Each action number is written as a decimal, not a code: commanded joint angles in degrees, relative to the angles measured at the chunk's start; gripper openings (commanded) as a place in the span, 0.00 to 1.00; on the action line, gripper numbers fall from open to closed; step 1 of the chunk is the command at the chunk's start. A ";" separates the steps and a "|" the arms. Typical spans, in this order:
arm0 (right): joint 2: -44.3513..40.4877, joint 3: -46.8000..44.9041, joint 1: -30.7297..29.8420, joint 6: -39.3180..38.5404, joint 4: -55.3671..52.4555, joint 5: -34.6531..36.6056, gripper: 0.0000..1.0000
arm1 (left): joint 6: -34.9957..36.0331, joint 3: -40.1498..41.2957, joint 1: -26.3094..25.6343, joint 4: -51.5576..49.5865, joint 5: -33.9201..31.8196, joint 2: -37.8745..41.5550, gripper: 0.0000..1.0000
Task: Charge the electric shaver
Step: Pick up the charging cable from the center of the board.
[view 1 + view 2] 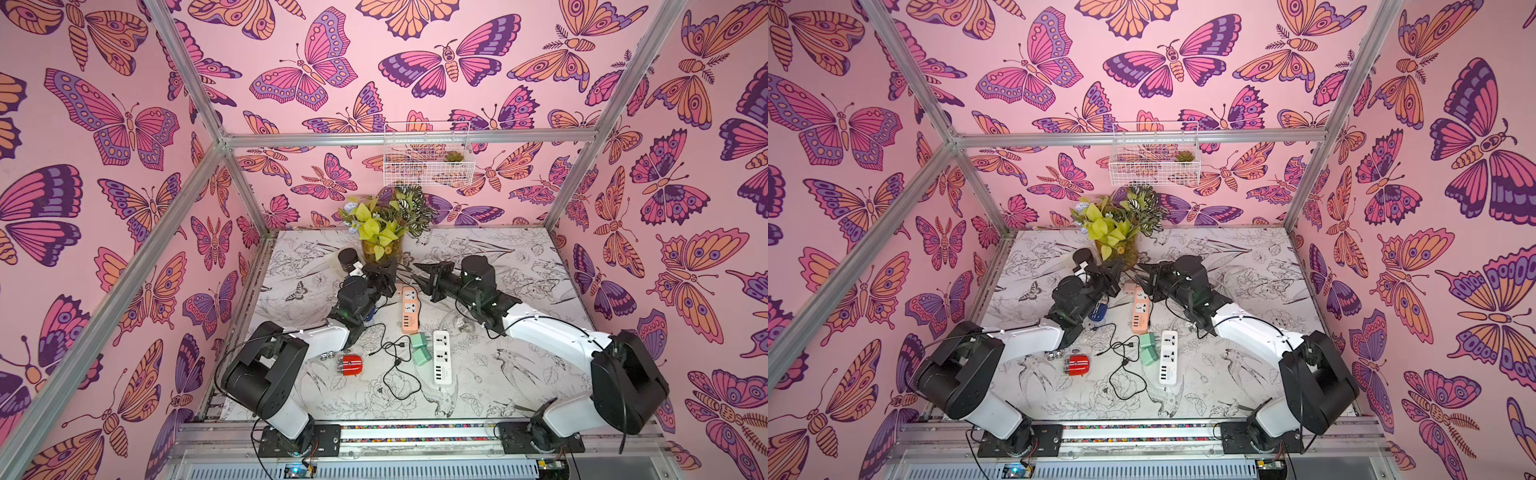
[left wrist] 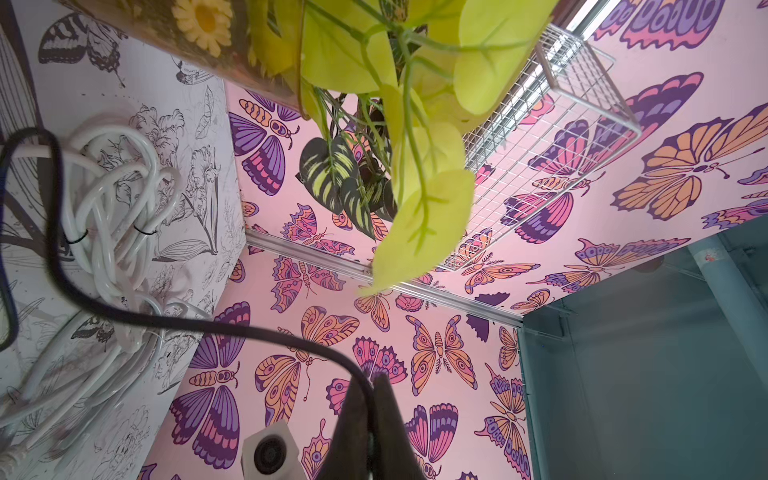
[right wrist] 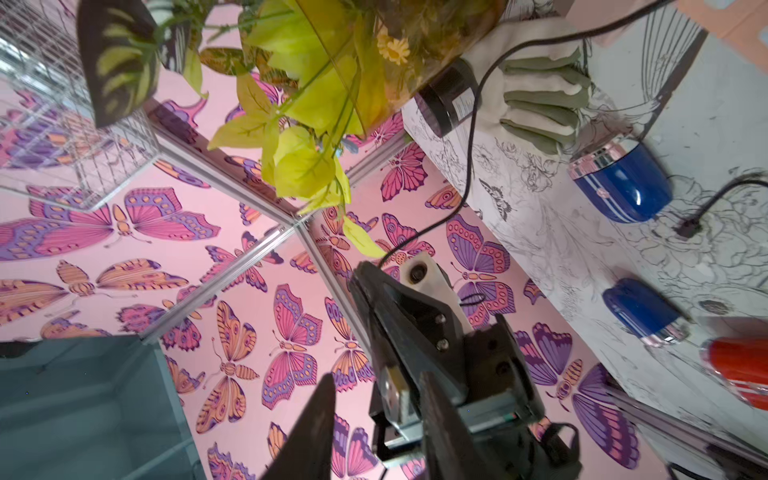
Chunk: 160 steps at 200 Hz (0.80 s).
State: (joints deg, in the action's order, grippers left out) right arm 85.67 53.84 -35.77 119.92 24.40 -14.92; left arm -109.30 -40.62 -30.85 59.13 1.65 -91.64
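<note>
In both top views the left gripper [image 1: 390, 268] sits just in front of the vase [image 1: 395, 245], its jaws hard to make out. The left arm [image 1: 324, 332] hides most of a blue shaver [image 1: 1098, 313] lying farther out from the vase. The left wrist view shows those jaws pressed together on a black cable [image 2: 208, 327]. In the right wrist view the right gripper [image 3: 376, 376] stands spread, its finger bases cut off.

Ahead of me the far power strip [image 1: 409, 309] lies behind the near power strip [image 1: 442, 357]; left of that sit adapters [image 1: 419, 343], then the cable [image 1: 397, 363], then the electric shaver [image 1: 351, 365].
</note>
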 commanded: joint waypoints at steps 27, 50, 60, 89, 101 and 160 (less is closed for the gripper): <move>1.62 1.64 0.09 8.51 2.25 -0.03 0.12 | 1.07 -0.33 -0.35 2.39 -0.59 -0.38 0.00; 1.17 0.83 0.57 7.82 1.73 -0.23 0.02 | 1.18 -0.23 -0.35 1.99 -0.95 0.16 0.00; 1.01 0.81 1.02 7.03 1.51 -0.41 0.00 | 1.26 -0.17 -0.35 1.61 -0.79 0.31 0.00; 1.72 3.79 5.07 -0.80 -2.52 -7.83 0.00 | -1.32 -0.55 0.64 -2.64 5.58 1.02 0.17; 2.71 6.34 7.80 -7.40 -4.84 -13.83 0.00 | -2.25 -0.58 1.26 -5.60 10.02 1.88 0.38; 8.00 14.54 13.17 -31.37 -19.57 -36.24 0.00 | -2.70 -3.80 3.57 -15.76 26.41 5.39 0.61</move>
State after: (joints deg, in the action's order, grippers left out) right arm 92.60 68.16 -23.18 99.22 11.75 -40.07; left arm -112.14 -42.44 -28.34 47.94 19.77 -88.92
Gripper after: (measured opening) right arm 0.082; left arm 0.581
